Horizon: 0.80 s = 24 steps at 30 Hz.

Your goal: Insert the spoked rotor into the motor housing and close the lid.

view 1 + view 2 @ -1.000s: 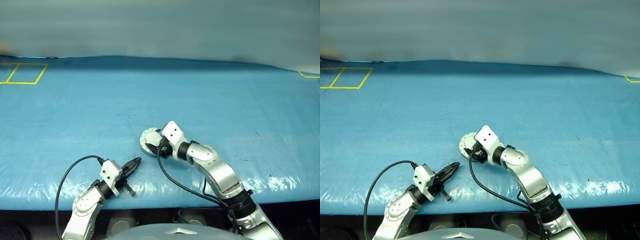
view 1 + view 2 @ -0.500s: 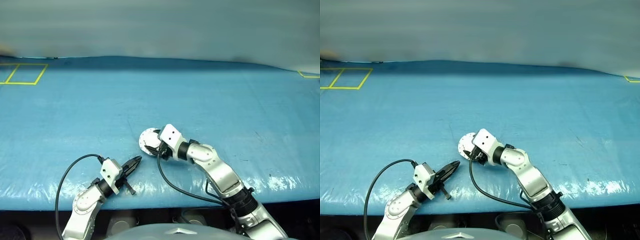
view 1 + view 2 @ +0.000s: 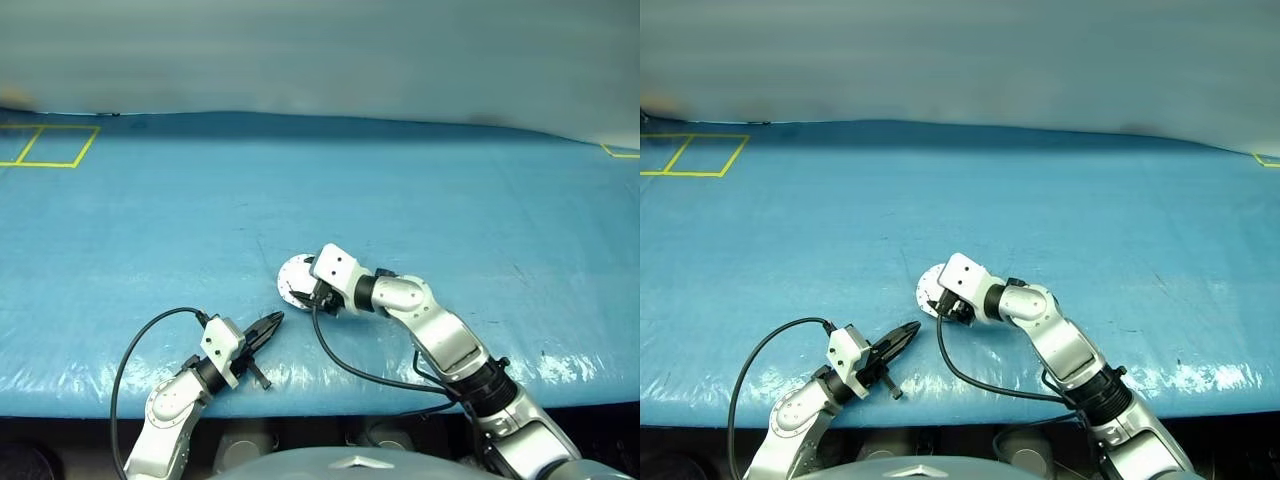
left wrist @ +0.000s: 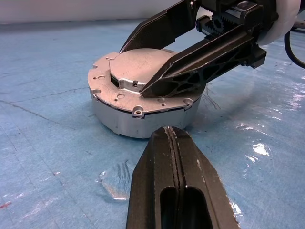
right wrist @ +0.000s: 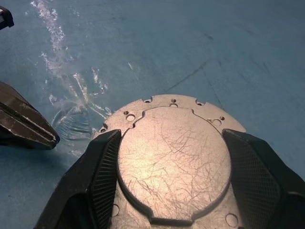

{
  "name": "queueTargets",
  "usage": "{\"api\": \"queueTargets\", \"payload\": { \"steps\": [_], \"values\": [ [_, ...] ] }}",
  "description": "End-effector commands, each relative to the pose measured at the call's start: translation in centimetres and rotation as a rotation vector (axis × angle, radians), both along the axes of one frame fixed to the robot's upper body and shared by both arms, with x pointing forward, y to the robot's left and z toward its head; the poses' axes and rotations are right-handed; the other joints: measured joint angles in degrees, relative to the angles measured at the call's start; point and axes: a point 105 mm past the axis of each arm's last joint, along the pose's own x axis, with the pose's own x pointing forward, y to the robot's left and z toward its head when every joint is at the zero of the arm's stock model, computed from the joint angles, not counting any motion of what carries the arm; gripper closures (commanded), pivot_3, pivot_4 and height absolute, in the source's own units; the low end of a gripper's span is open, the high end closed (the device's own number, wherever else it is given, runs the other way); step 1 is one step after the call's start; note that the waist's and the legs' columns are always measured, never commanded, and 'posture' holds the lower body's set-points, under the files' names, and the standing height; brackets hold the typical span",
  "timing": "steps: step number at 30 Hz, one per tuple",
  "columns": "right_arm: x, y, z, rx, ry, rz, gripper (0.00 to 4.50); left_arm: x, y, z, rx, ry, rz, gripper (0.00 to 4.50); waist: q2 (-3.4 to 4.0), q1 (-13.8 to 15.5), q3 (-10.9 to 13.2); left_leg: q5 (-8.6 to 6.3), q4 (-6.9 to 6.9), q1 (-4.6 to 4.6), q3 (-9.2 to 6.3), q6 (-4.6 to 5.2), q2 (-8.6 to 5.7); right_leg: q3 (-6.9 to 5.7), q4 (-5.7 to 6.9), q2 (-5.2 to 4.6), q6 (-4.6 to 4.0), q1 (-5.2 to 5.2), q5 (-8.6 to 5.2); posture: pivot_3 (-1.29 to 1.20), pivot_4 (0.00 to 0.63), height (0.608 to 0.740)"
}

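The motor housing (image 4: 119, 119), a silver-grey cup, stands on the blue table near the front middle. The lid (image 5: 171, 157) sits on top of it, plain grey face with raised centre up. The lid (image 3: 291, 275) also shows beside the right wrist in the left eye view. My right gripper (image 3: 298, 293) reaches over it from the right, one black finger (image 5: 102, 167) on each side of the raised centre, shut on the lid. My left gripper (image 3: 275, 320) is shut and empty, its tip (image 4: 169, 131) just short of the housing's near side. The spoked rotor is hidden.
Yellow tape squares (image 3: 45, 147) mark the table's far left and a yellow corner (image 3: 620, 152) the far right. A black cable (image 3: 150, 335) loops off my left wrist near the table's front edge. Glossy creases in the blue cover (image 4: 116, 183) lie beside the housing.
My right wrist has rolled and its forearm has swung round while the fingers stayed at the lid. Housing and lid kept their place. The left gripper has not moved.
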Motion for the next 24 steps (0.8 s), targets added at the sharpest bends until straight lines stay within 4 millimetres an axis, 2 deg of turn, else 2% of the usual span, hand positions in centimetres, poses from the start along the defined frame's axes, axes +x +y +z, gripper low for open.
{"api": "queueTargets", "payload": {
  "steps": [1,6,10,13,15,24],
  "values": [
    [1.1,-3.3,-4.0,-0.163,0.124,-0.168,1.46,0.0,-0.1,0.6,-0.014,-0.025,0.001,4.5,0.14,0.0,-0.1,0.01,0.0,0.01,0.01,0.0,0.0,0.0,0.0,-0.02,0.01,0.0,0.0,0.0,0.15,0.74],
    [0.2,-3.4,-4.6,-0.201,0.156,-0.127,1.46,0.0,-0.1,0.6,-0.011,-0.023,0.005,4.5,0.43,0.1,-0.5,0.02,0.01,0.02,0.01,0.01,-0.02,-0.1,0.0,-0.14,0.01,0.04,0.01,0.0,0.15,0.74],
    [0.1,-3.5,-4.7,-0.168,0.191,-0.146,1.46,0.0,-0.1,0.6,-0.012,-0.019,0.002,4.5,0.41,0.1,-0.5,0.02,0.01,0.01,0.0,0.02,-0.03,-0.16,-0.01,-0.17,0.01,0.04,0.01,0.0,0.15,0.74],
    [0.5,-4.7,-5.8,-0.154,0.295,-0.292,1.46,0.0,-0.1,0.6,-0.009,-0.021,0.002,4.5,0.4,0.1,-0.5,0.02,-0.01,0.0,-0.01,0.02,-0.03,-0.19,-0.02,-0.19,0.01,0.04,0.01,0.0,0.15,0.74],
    [0.4,-5.2,-6.3,-0.173,0.317,-0.329,1.46,0.1,0.0,0.6,-0.007,-0.022,0.003,4.5,0.49,0.1,-0.7,0.02,-0.01,0.01,-0.01,0.01,-0.03,-0.18,-0.02,-0.2,0.0,0.04,0.01,0.0,0.15,0.74],
    [-0.6,-4.7,-6.5,-0.155,0.32,-0.288,1.46,0.2,0.3,0.5,-0.007,-0.01,0.019,4.5,0.67,0.4,-1.1,-0.02,-0.02,-0.04,-0.03,0.07,-0.14,-0.82,-0.07,-0.78,0.02,0.08,0.01,0.0,0.15,0.74]
  ]
}}
